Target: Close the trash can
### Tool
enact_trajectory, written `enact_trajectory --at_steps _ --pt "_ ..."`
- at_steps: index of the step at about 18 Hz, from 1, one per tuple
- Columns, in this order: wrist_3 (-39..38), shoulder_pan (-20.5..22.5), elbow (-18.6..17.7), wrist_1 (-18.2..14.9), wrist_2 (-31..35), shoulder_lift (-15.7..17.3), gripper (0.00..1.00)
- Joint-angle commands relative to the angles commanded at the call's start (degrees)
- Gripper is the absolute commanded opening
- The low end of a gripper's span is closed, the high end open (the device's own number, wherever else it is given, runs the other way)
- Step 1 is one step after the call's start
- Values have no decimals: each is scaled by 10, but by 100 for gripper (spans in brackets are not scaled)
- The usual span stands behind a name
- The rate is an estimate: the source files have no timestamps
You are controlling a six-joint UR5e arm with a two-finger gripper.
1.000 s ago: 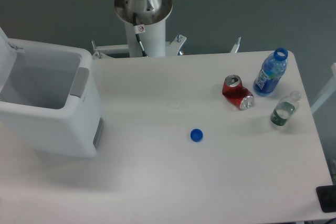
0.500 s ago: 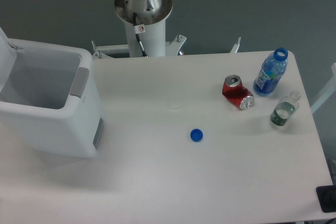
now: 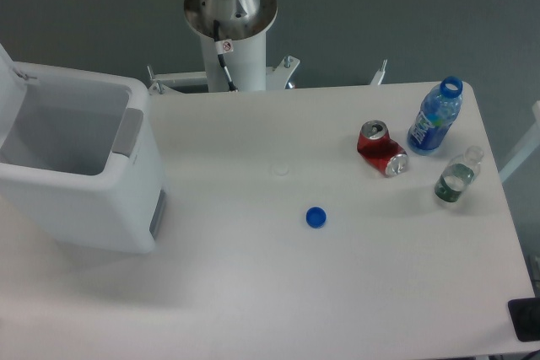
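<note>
I am looking for the end effector and not finding it: only the arm's base column (image 3: 229, 23) is showing at the top of the view, with the rest of the arm running out of frame, so I cannot tell whether the tool is released or clenched, and I am having to give places from that base instead.

Nearest to the base, down and to its left in the view, the trash can (image 3: 80, 166) is sitting on the desk (image 3: 337, 292) at the desk's left end. It is standing open: I am seeing straight into its pale interior, and the lid (image 3: 8, 90) is tipped up at the far left edge of the picture, mostly cut off. A grey latch strip (image 3: 127, 131) is lying along the rim on the side facing the rest of the desk. My judgement is that the lid is resting back on its hinge, so the closing step is not yet begun.

Farther out, in the middle of the desk, a blue cap (image 3: 316, 217) is lying alone. Farthest, toward the right end, a crushed red can (image 3: 381, 148) is lying just beside an upright uncapped blue bottle (image 3: 435, 117), with a small clear bottle (image 3: 456, 176) near them. All of these are well apart from the bin and, I judge, out of the lid's path.
</note>
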Motion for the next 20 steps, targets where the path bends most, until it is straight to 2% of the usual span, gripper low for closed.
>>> enact_trajectory --at_steps 20 --pt "-10 6 -4 -10 40 -1 0"
